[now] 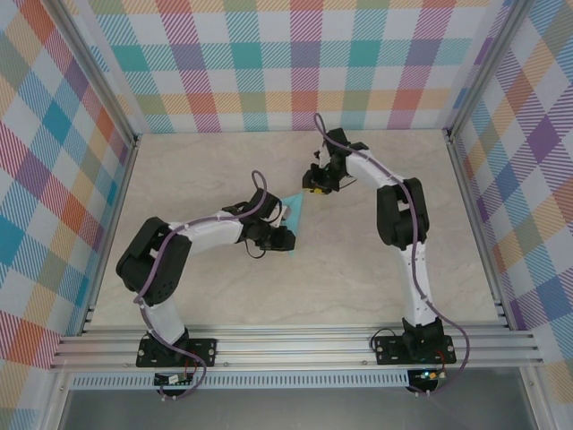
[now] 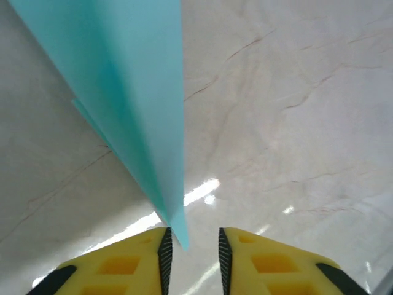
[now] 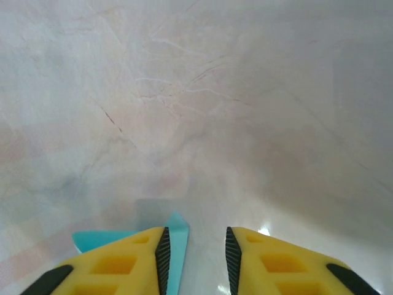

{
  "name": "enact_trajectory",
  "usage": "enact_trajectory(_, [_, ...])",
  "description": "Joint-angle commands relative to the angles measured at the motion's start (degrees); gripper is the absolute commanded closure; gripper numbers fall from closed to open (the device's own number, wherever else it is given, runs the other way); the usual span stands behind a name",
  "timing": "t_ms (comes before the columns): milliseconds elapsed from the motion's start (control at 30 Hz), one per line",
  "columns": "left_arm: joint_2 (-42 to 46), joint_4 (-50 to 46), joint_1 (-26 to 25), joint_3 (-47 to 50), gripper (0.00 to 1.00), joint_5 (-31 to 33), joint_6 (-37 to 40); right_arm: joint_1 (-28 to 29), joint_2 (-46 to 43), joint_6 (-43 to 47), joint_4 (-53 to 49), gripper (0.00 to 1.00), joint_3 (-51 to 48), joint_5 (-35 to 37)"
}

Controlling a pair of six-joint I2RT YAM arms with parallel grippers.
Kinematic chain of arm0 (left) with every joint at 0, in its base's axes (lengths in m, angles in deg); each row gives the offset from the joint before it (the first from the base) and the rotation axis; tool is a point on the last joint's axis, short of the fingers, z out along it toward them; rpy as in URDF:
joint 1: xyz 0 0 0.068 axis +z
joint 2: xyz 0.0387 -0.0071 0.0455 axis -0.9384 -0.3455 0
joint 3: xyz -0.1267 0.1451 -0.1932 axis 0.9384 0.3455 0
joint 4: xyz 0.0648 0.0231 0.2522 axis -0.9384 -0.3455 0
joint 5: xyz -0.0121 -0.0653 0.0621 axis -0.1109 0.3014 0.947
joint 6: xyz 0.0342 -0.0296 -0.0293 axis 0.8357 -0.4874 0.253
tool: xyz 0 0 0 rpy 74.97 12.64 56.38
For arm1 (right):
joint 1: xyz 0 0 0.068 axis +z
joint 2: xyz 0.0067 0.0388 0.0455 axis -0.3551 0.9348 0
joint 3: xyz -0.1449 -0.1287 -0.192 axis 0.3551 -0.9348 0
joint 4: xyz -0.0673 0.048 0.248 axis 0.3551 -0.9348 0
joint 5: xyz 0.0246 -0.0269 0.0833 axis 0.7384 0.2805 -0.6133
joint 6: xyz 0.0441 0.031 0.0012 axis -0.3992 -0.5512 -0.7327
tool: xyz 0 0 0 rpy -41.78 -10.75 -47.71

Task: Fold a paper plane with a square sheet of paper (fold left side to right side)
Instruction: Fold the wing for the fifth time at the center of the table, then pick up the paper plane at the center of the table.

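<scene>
- Near edge: the arm bases are bolted to an aluminium rail point(image 1: 295, 345). The table point(image 1: 233, 296) just beyond it is bare marble-patterned surface, giving open room in front of both arms.
- Left gripper point(image 2: 194, 246): the jaws stand partly apart. The sharp tip of the paper plane point(image 2: 135, 92) lies in the gap close to one pad and is not clamped.
- Paper plane: a narrow turquoise dart at mid-table, between the two grippers. It widens away from the left gripper, and a lower layer shows along one long edge.
- Right gripper point(image 3: 196, 239): the jaws are partly apart. A corner of the wide end sits in the gap beside one finger and nothing is gripped.
- Step in hand, as a judgement: a lengthwise fold is being worked, with each end straddled but free.
- Next move, as a judgement: the right jaws need to close on the paper plane and hold it alone, while the left gripper moves away.
- Far side: bare table extends to the plaid walls point(image 1: 269, 63), well apart from the paper. The side frames are also distant.
</scene>
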Motion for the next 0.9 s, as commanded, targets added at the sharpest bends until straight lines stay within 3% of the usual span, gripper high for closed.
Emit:
enact_trajectory(0, [7.77, -2.28, 0.84, -1.61, 0.66, 4.06, 0.79, -0.59, -8.26, 1.05, 1.01, 0.63, -4.68, 3.45])
enact_trajectory(167, [17.74, -1.43, 1.12, 3.62, 0.54, 19.97, -2.11, 0.46, -16.33, -3.34, 4.62, 0.54, -16.88, 2.30])
enact_trajectory(333, [26.67, -0.80, 1.30, 10.16, 0.45, 34.66, -7.35, 6.13, -20.73, -6.71, 7.70, 0.44, -25.41, 0.44])
enact_trajectory(567, [29.20, -1.33, 1.30, 11.84, 0.42, 38.01, -8.70, 13.97, -17.35, -8.64, 6.16, 0.39, -24.74, 4.43])
enact_trajectory(733, [29.36, -1.37, 1.31, 11.79, 0.42, 37.66, -8.90, 14.19, -14.38, -8.50, 3.20, 0.50, -22.89, 8.57])
enact_trajectory(867, [29.29, -1.57, 1.30, 11.58, 0.42, 37.91, -8.75, 14.18, -13.76, -6.58, 1.01, 0.70, -22.08, 11.57])
